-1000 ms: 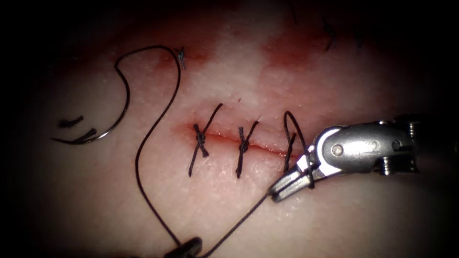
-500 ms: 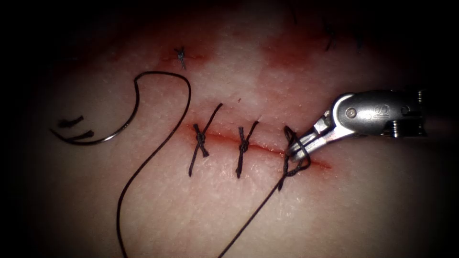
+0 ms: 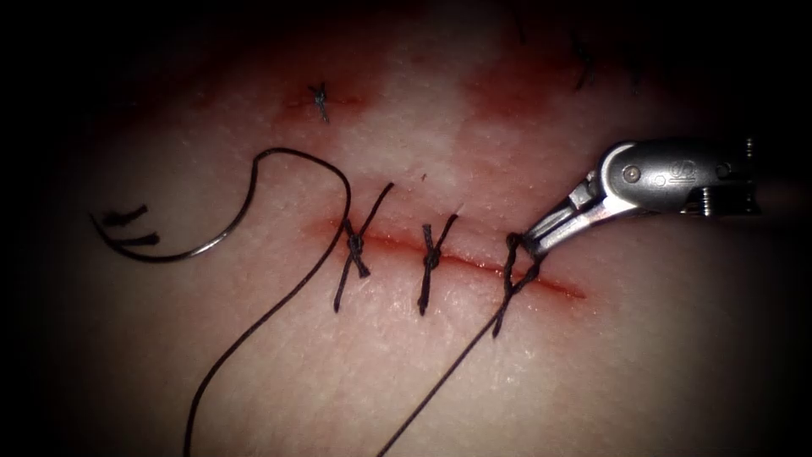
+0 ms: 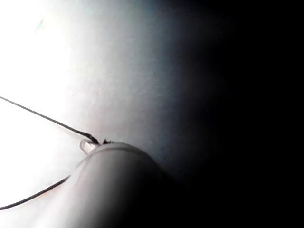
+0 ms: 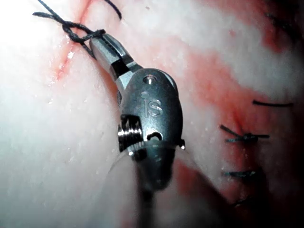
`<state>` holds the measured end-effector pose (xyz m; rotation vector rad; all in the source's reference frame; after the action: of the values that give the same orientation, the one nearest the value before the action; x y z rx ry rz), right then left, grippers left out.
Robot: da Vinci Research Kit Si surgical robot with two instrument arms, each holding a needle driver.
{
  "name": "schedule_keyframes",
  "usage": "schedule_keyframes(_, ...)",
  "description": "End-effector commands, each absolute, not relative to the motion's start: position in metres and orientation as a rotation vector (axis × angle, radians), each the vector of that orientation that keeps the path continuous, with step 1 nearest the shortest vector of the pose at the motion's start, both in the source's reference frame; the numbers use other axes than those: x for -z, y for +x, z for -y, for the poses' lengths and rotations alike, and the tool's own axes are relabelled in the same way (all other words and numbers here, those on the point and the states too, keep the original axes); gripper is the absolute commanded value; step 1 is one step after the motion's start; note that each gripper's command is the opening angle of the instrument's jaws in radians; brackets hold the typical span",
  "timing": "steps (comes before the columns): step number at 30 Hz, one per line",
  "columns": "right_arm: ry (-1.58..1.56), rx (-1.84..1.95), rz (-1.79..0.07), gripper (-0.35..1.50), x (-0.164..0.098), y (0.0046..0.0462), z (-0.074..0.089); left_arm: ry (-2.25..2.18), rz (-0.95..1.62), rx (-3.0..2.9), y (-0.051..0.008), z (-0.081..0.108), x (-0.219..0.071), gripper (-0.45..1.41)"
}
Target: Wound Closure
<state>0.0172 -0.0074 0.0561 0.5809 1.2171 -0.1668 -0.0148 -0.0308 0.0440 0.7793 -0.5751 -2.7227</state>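
The right tool [image 3: 529,245] comes in from the right, its jaws shut on the thread at the third stitch's knot [image 3: 512,258] on the cut [image 3: 474,264]. The right wrist view shows those jaws [image 5: 96,40] closed with thread [image 5: 71,28] looped at the tip. From the knot a taut strand [image 3: 440,381] runs down to the lower edge. In the left wrist view the thread [image 4: 42,116] ends at the left tool's tip [image 4: 92,142], which holds it. The curved needle [image 3: 182,251] lies free on the tissue left of the cut, outside the tissue, its thread [image 3: 279,305] trailing downward.
Two tied stitches [image 3: 353,247] [image 3: 430,258] cross the cut left of the knot. Cut ends of thread [image 3: 127,216] lie by the needle's point. A small stitch [image 3: 320,100] and red fluid [image 3: 507,85] sit above the cut; older stitches [image 5: 242,137] lie on the tissue.
The right tool rose from below the cut up and to the right, and the loops around it drew down into a knot. The left tool left the lower edge. The needle's thread loop slid downward.
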Motion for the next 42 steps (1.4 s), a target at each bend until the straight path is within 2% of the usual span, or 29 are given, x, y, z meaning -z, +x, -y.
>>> schedule_keyframes(1,0.581,0.169,-1.219,-0.35,-0.057,0.018,0.008,0.792,0.561,2.716,-0.0154,0.032,-0.044,-0.45)
schedule_keyframes(19,0.526,0.111,-1.191,-0.35,-0.057,0.0182,0.007,0.918,0.165,2.518,-0.0115,0.04,-0.041,-0.45)
schedule_keyframes(30,0.409,-0.005,-1.064,-0.35,-0.059,0.0152,0.004,0.962,0.083,2.45,-0.0124,0.043,-0.043,-0.45)
schedule_keyframes(36,0.372,-0.043,-1.078,-0.35,-0.059,0.0137,0.003,0.95,0.074,2.442,-0.0123,0.043,-0.044,-0.45)
schedule_keyframes(42,0.389,-0.046,-1.108,-0.35,-0.059,0.0142,0.004,0.934,0.058,2.471,-0.0118,0.043,-0.044,-0.45)
